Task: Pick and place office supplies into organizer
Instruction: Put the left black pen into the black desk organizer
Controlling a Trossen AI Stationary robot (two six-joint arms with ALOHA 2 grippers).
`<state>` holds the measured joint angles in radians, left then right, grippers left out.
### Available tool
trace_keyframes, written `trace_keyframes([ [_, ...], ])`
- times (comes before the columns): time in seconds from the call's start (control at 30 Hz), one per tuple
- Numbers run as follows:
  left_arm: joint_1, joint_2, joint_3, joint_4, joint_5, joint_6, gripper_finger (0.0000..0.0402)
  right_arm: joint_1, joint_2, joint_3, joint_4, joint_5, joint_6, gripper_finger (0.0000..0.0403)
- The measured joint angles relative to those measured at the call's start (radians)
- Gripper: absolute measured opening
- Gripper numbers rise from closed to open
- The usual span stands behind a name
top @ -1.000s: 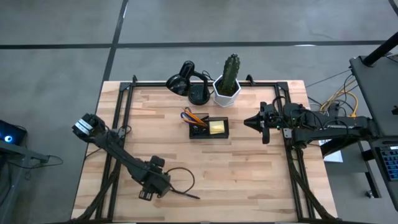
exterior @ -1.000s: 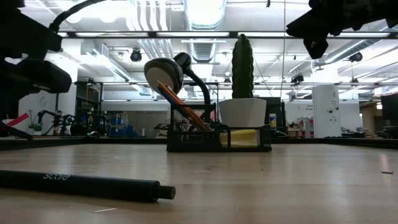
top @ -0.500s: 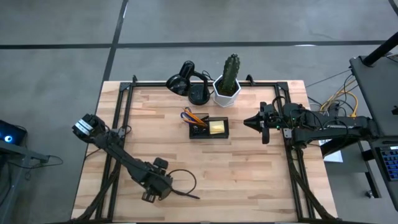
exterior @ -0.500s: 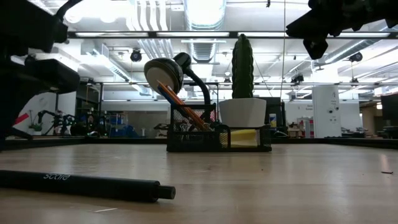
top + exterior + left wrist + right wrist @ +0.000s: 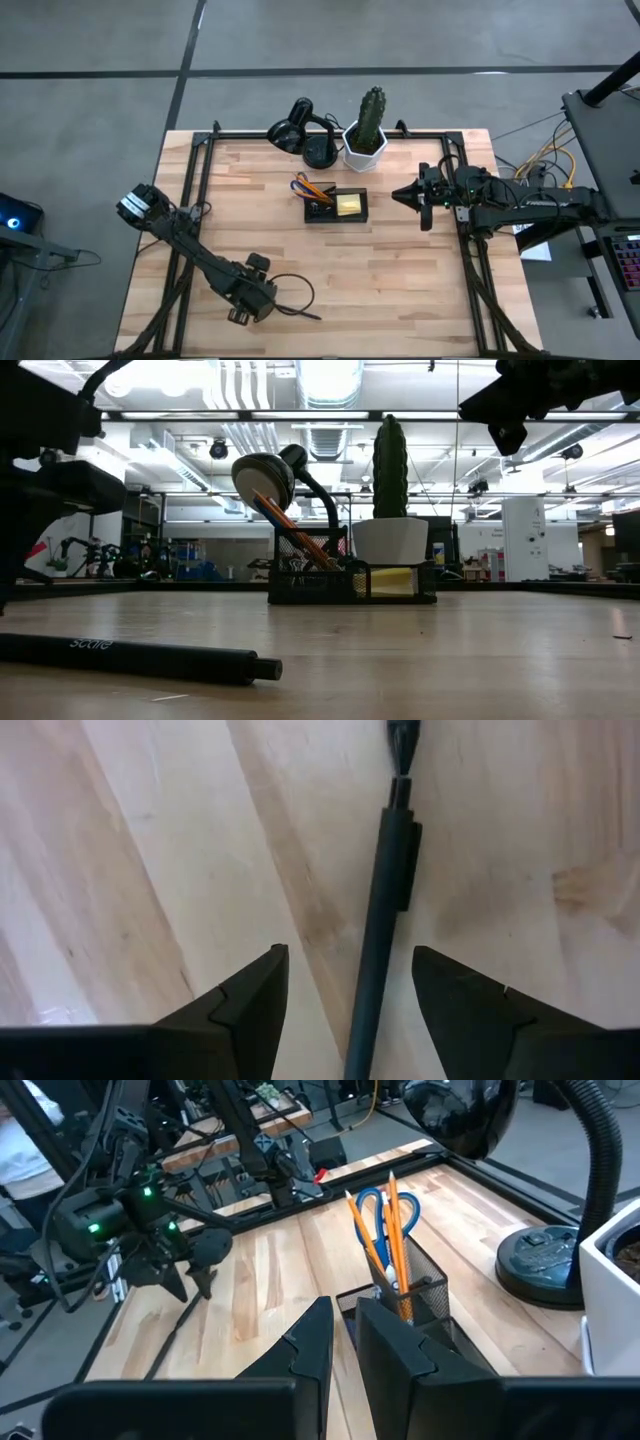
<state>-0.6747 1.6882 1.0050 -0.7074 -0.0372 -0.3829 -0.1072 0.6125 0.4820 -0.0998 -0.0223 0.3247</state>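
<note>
Between left tool [image 5: 345,995] fingers, pen [image 5: 385,910].

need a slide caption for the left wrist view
Left gripper, fingers open, poised over a dark pen lying on the wooden table, the pen between its fingertips.

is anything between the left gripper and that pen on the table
Nothing visible. The left gripper is open, its fingers either side of the dark pen, with only bare wooden table around it. The right gripper waits beside the organizer.
</note>
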Motion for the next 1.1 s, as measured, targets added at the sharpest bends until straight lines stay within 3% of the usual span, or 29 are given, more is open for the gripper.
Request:
trace_keyframes([
  [0.7, -0.013, 0.048, 0.003, 0.017, 0.029, -0.003, 0.0195, 0.000, 0.000, 0.000, 0.000, 0.000, -0.003, 0.0038],
  [0.83, -0.013, 0.048, 0.003, 0.021, 0.035, -0.003, 0.0168, 0.000, 0.000, 0.000, 0.000, 0.000, -0.003, 0.0038],
  [1.1, -0.015, 0.048, 0.002, 0.029, 0.046, -0.003, 0.0072, 0.000, -0.001, 0.000, 0.000, 0.000, -0.003, 0.0038],
])
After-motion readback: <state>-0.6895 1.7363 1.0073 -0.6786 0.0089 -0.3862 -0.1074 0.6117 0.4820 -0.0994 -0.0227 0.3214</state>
